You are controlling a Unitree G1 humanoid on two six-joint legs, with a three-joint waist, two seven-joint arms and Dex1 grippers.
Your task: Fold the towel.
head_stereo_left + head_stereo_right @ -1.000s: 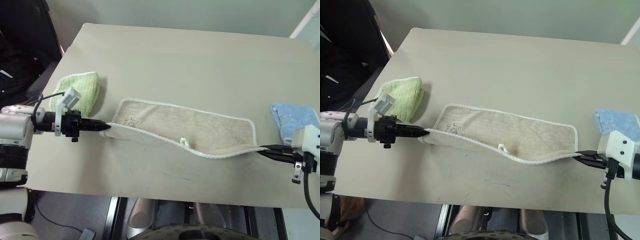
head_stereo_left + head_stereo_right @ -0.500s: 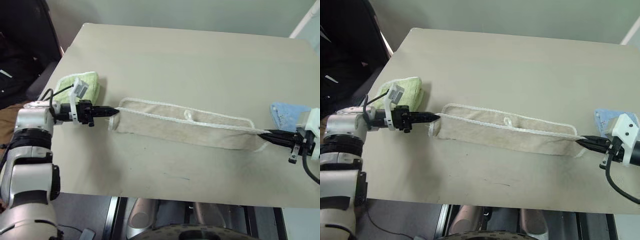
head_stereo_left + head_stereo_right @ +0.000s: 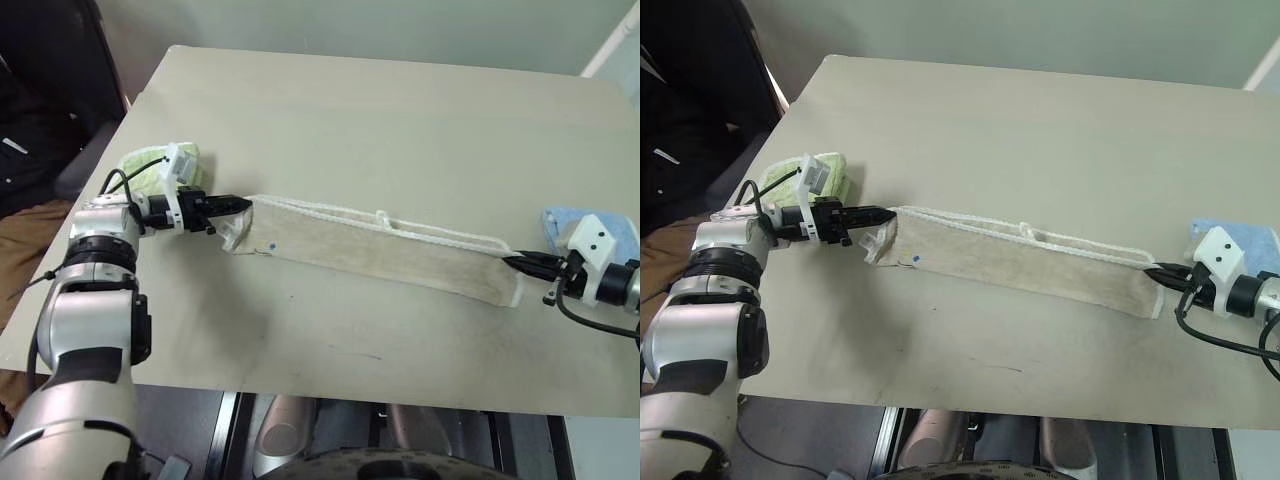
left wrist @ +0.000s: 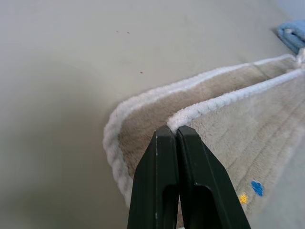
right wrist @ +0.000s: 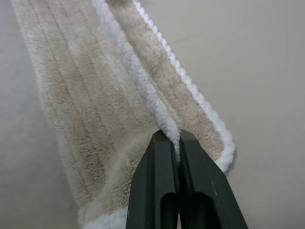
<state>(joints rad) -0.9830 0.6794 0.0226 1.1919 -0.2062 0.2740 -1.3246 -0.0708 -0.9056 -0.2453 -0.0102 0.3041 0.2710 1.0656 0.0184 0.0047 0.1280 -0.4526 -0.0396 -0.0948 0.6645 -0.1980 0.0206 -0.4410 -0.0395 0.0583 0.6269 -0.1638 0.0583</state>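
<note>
The towel (image 3: pixel 375 250) stretches as a long doubled strip across the middle of the counter (image 3: pixel 400 120), its white corded edges stacked along the far side. Left gripper (image 3: pixel 243 202) is pressed together on the towel's left end, pinching the corded edge. Right gripper (image 3: pixel 510 261) is clamped on the right end, cord caught between its black fingers (image 5: pixel 162 191). A green cloth (image 3: pixel 150 165) sits near the counter's left edge, a blue cloth (image 3: pixel 600 222) by the right edge

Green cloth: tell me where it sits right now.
In the head views the green cloth lies near the table's left edge, just behind the left gripper, left of the towel.
</note>
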